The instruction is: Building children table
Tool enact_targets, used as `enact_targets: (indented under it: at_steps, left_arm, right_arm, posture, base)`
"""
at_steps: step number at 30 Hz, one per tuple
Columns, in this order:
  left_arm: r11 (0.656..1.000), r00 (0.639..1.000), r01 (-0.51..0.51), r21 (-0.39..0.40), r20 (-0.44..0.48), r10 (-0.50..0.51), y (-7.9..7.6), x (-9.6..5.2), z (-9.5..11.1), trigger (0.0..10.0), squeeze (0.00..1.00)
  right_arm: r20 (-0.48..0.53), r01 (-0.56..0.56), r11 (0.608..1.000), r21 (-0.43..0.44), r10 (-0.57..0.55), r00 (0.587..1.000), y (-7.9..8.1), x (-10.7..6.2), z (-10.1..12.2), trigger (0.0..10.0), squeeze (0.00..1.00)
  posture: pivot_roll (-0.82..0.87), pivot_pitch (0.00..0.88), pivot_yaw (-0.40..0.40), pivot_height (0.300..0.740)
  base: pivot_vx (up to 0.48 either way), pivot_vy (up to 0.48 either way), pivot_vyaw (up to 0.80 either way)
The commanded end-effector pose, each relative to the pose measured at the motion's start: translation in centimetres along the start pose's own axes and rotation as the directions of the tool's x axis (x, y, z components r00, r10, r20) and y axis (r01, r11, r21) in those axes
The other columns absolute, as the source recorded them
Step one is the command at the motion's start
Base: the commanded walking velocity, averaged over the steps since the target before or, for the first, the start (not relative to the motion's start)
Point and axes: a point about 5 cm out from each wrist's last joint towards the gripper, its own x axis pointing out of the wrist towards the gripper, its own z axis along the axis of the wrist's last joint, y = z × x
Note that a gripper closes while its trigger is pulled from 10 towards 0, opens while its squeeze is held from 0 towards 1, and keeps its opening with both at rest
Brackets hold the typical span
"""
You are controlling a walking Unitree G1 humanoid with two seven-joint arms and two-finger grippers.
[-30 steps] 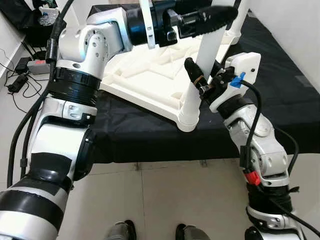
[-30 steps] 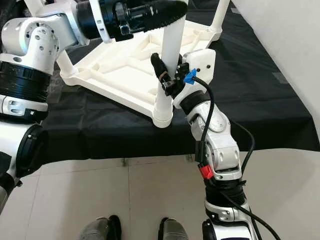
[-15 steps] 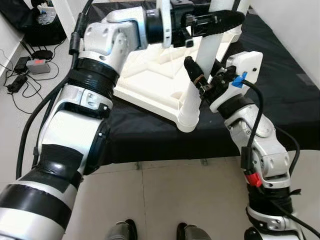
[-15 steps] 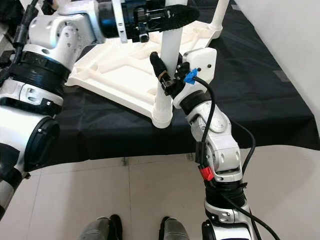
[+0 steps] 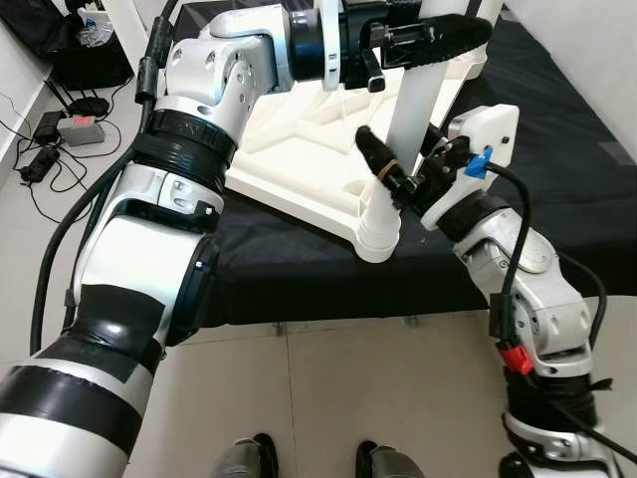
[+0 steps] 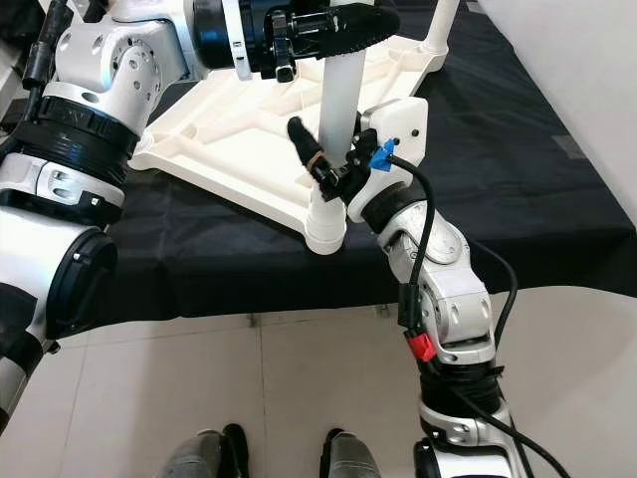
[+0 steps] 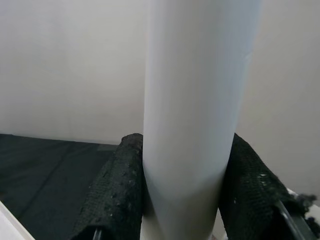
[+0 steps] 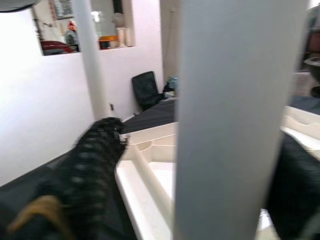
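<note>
Lying upside down on a black cloth (image 5: 557, 129), the white children's table top (image 5: 299, 149) shows its ribbed underside, and its near corner reaches the front edge of the cloth-covered surface. A white round leg (image 5: 413, 100) stands upright in the socket (image 5: 378, 224) at that near corner. Another white leg (image 6: 441, 25) rises from the far corner of the top.

Reaching across from the robot's left, the left tool (image 5: 438, 40) clamps the upper part of the near leg; the left wrist view shows its 2 black fingers (image 7: 117, 195) pressed against opposite sides of the white tube, so it is closed on the leg. The left arm (image 5: 189, 129) bends high over the table top.

Lower down, the right tool (image 5: 393, 179) sits at the leg just above the socket. 1 black finger (image 5: 376, 164), wrapped with a tan band, stands off from the side of the leg facing the table top, and the right wrist view shows the leg standing between the 2 fingers with a visible gap on each side, so this tool is spread around the leg without gripping it. The right arm (image 5: 518, 269) comes up from below the cloth edge, with a blue clip (image 5: 476, 159) at its wrist.

On the tiled floor (image 5: 328, 398), cables and a power strip (image 5: 75, 129) lie at the left, and the robot's feet (image 5: 239, 460) show at the bottom.
</note>
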Motion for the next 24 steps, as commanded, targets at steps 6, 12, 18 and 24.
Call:
enact_targets:
  at_steps: [6, 12, 18, 24]
  left_arm:
    - [0.998, 0.998, 0.058, 0.006, -0.036, -0.058, -0.7, 1.0, -0.1, 0.0, 0.0]
    - [0.996, 0.995, 0.093, 0.009, -0.047, -0.092, -1.3, 1.3, 0.0, 0.0, 0.0]
    - [0.993, 0.992, 0.114, 0.011, -0.053, -0.114, -1.6, 1.5, -0.1, 0.0, 0.0]
    - [0.991, 0.99, 0.131, 0.013, -0.055, -0.13, -1.8, 1.8, 0.0, 0.0, 0.0]
  right_arm:
    - [-0.134, -0.424, 0.903, -0.072, 0.412, 0.901, -1.5, 0.2, -0.9, 10.0, 1.0]
    - [-0.176, -0.526, 0.845, -0.093, 0.506, 0.844, -2.8, 2.3, -0.5, 10.0, 0.04]
    - [-0.176, -0.568, 0.819, -0.082, 0.549, 0.817, -3.0, 3.3, -0.2, 10.0, 0.0]
    - [-0.137, -0.623, 0.782, -0.035, 0.614, 0.778, -3.3, 3.5, 0.4, 6.7, 0.0]
  posture:
    - [-0.05, 0.269, 0.025, 0.74]
    - [-0.02, 0.283, 0.032, 0.74]
    - [-0.01, 0.288, 0.036, 0.74]
    - [0.0, 0.29, 0.038, 0.74]
  base:
    - [0.0, 0.0, 0.0]
    - [0.0, 0.0, 0.0]
    - [0.0, 0.0, 0.0]
    - [0.0, 0.0, 0.0]
